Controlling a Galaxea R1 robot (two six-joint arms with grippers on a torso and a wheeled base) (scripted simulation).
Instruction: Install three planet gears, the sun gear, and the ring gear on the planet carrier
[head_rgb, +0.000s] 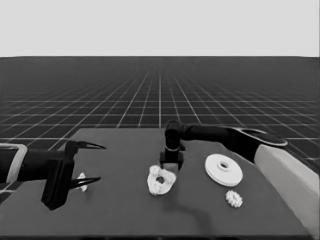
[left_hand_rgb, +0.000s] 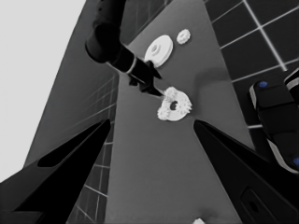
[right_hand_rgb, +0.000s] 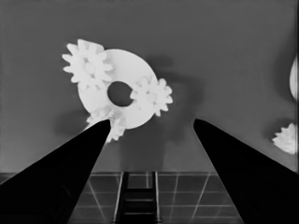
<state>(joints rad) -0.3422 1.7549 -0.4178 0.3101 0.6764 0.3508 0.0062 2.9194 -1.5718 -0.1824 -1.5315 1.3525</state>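
I see my right end effector (head_rgb: 171, 161) hanging fingers-down, spread wide and empty, just behind the smaller round part (head_rgb: 160, 180), which carries three gears (right_hand_rgb: 88, 65) mid-surface (head_rgb: 125, 210). The larger round part (head_rgb: 223, 169) and a fourth gear (head_rgb: 233, 199) lie rightward. My left end effector (head_rgb: 90, 162) waits open at the left end.

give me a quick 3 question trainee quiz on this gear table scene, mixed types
1. How many gears sit on the smaller round part?
2. True or false: the larger round part already covers the gears.
3. Which gripper is above the smaller round part? A) left gripper B) right gripper

Key:
1. Three; a loose gear lies near the larger round part.
2. False; it lies apart on the table.
3. B; its fingers are open, and the left arm waits at the table's left end.
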